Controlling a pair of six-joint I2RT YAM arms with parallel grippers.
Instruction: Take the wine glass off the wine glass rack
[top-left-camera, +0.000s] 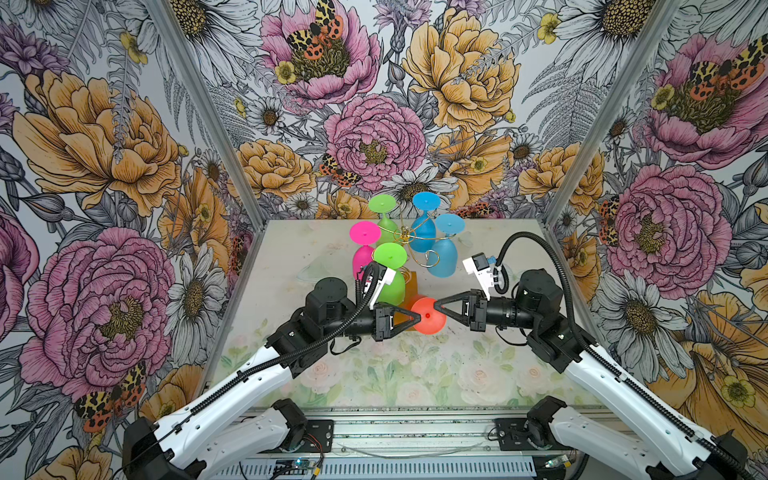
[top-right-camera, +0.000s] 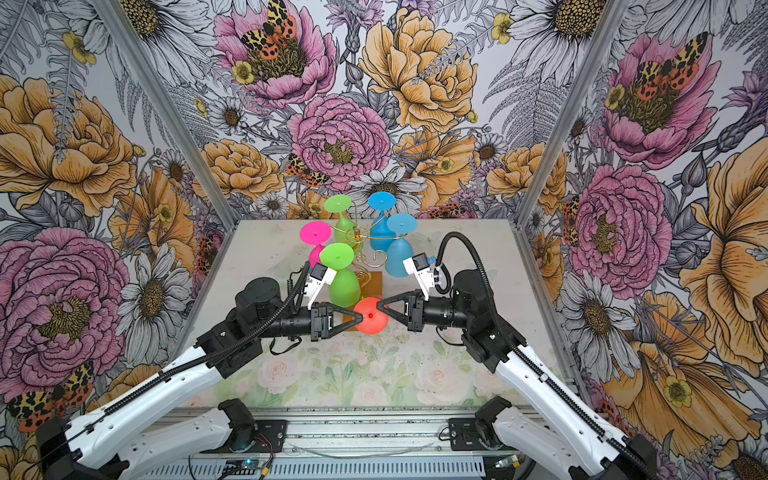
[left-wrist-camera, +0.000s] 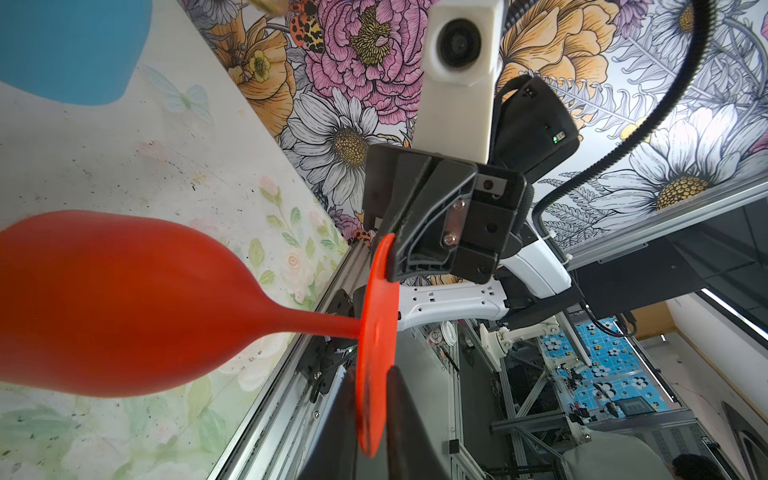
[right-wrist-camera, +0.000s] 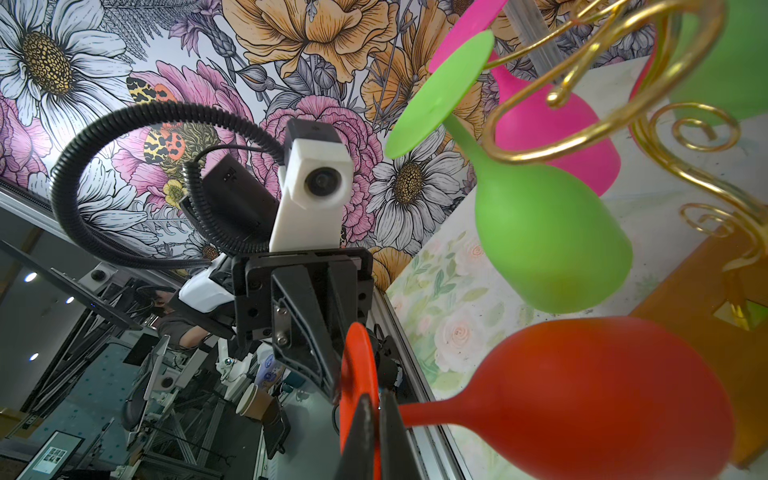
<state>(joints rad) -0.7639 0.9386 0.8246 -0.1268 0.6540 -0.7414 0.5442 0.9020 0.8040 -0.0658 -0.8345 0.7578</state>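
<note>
The red wine glass (top-left-camera: 428, 319) (top-right-camera: 371, 319) hangs foot up and bowl down, just in front of the wine glass rack's amber base (top-left-camera: 412, 282) (top-right-camera: 375, 283). My left gripper (top-left-camera: 417, 317) (top-right-camera: 360, 317) (left-wrist-camera: 372, 374) is closing on the left edge of its flat foot. From the right, my right gripper (top-left-camera: 436, 308) (top-right-camera: 379, 306) (right-wrist-camera: 376, 397) is shut on the foot's opposite edge. In both wrist views the stem and bowl (left-wrist-camera: 104, 303) (right-wrist-camera: 602, 399) show with no gold wire around them. The rack's gold curled arms (top-left-camera: 409, 239) (right-wrist-camera: 582, 124) stand behind.
Several other glasses hang foot up on the rack: a green one (top-left-camera: 388, 257) closest to my left wrist, a pink one (top-left-camera: 364, 235), another green (top-left-camera: 382, 205) and two blue ones (top-left-camera: 426, 201) (top-left-camera: 442, 253). Flowered walls close in the table (top-left-camera: 374, 374) on three sides.
</note>
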